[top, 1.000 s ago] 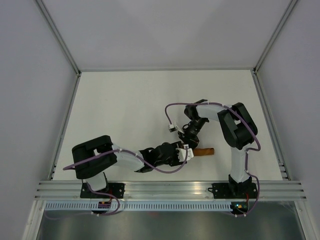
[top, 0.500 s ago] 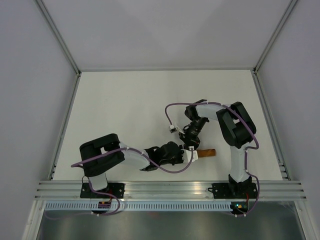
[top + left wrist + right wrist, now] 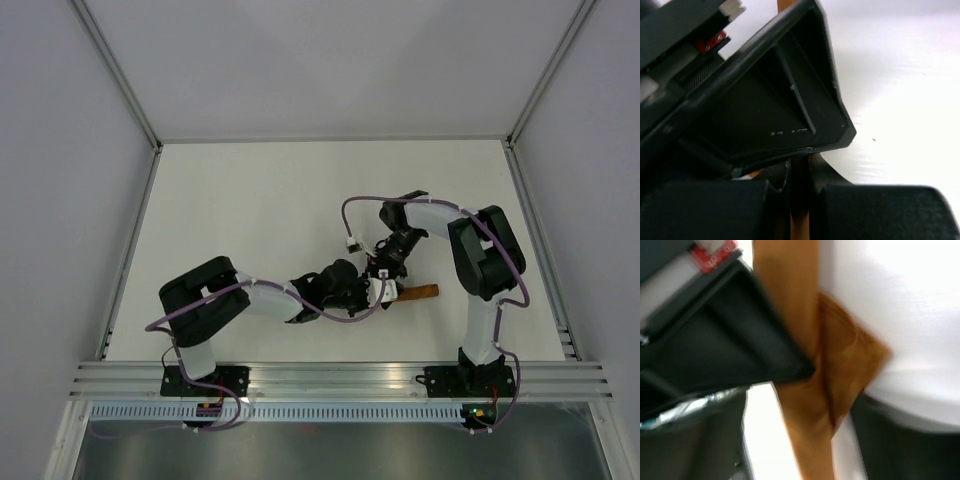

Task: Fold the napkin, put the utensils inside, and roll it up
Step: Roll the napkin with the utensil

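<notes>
While the napkin (image 3: 418,292) lies as a thin orange roll on the table (image 3: 250,220), close to the near edge and between the two arms, its long side runs left to right. The left fingers (image 3: 377,292) sit partway along it, and the roll sticks out to the right of them. They are pressed almost together, and the left wrist view shows a thin strip of orange cloth pinched between them. The right fingers (image 3: 392,268) reach in from the far side, just beside the left ones. Their own view is blurry, but they look spread wide, with the roll between them and white table showing on one side, so I think they grip nothing. No utensils can be seen; they may be hidden inside. The left arm has the hold, so the next move likely starts there.
</notes>
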`<state>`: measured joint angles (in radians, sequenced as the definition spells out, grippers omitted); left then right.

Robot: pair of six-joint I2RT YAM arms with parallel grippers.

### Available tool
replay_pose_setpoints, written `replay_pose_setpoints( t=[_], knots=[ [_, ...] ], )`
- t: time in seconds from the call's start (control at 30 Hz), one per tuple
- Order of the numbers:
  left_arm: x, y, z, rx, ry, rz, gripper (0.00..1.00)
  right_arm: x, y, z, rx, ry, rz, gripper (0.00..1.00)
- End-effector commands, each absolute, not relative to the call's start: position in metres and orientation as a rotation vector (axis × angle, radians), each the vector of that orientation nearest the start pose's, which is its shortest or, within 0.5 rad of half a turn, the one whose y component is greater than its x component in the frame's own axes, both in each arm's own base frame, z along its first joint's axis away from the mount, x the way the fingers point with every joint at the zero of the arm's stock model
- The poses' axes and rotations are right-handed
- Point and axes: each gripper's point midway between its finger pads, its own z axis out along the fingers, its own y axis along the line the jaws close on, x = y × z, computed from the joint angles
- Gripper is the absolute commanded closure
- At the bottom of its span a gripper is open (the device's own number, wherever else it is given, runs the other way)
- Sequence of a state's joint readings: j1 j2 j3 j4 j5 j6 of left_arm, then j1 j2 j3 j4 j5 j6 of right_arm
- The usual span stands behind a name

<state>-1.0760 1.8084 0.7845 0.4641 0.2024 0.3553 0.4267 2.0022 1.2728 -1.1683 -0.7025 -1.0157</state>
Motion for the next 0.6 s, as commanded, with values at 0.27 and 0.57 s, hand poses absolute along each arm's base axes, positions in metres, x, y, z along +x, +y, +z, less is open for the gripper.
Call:
replay_pose_setpoints(
  t=[0.27, 0.57],
  knots=[
    [0.188, -0.363, -0.036, 1.502, 1.971, -0.746, 0.98, 0.309, 0.151, 0.046, -1.611, 2.175, 0.791, 0.02],
    [0.183, -0.358, -0.051, 1.525, 2.1, -0.812, 0.98, 0.315, 0.123, 0.08, -1.468, 2.054, 0.683, 0.02]
  ],
)
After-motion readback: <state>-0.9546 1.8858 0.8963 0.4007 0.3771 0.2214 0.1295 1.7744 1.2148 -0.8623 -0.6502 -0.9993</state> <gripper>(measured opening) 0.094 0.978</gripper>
